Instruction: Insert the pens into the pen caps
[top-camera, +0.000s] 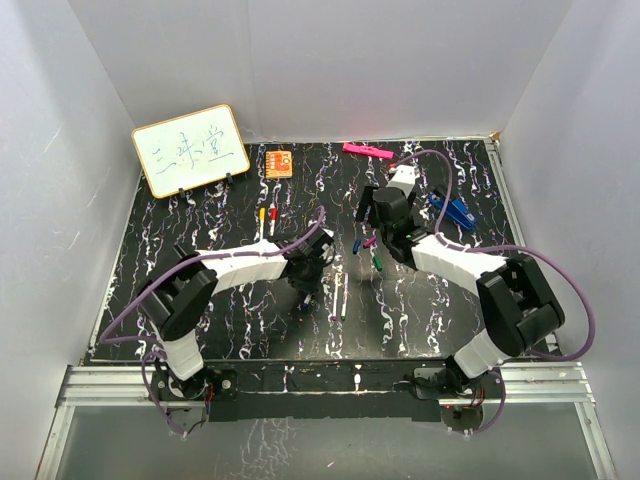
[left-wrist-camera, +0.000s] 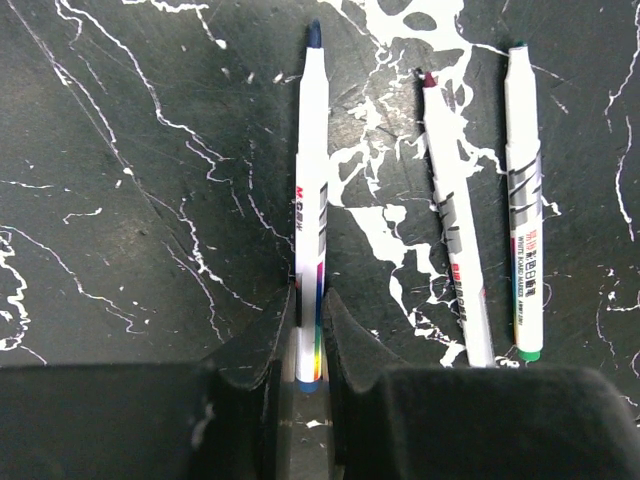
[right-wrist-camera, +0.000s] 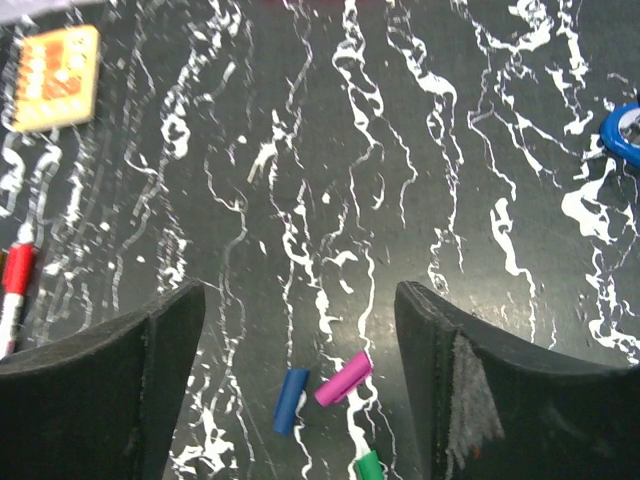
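My left gripper (left-wrist-camera: 310, 310) is shut on the back end of a white pen with a blue tip (left-wrist-camera: 312, 180), which points away from the wrist over the table. Two more pens lie to its right, one dark-purple-tipped (left-wrist-camera: 455, 250) and one green-tipped (left-wrist-camera: 523, 200). From above, the left gripper (top-camera: 308, 285) sits left of those pens (top-camera: 343, 295). My right gripper (right-wrist-camera: 300, 300) stands open above the table, with a blue cap (right-wrist-camera: 291, 400), a purple cap (right-wrist-camera: 343, 378) and a green cap (right-wrist-camera: 368, 466) lying loose on the table below it. The caps (top-camera: 368, 248) lie just in front of the right gripper (top-camera: 366, 215).
An orange block (top-camera: 279, 161), a pink marker (top-camera: 366, 151) and a whiteboard (top-camera: 190, 150) stand along the back. Yellow-ended (top-camera: 261, 215) and red-ended (top-camera: 273, 215) pens lie mid-left. A blue object (top-camera: 452, 210) lies right of the right wrist. White walls enclose the table.
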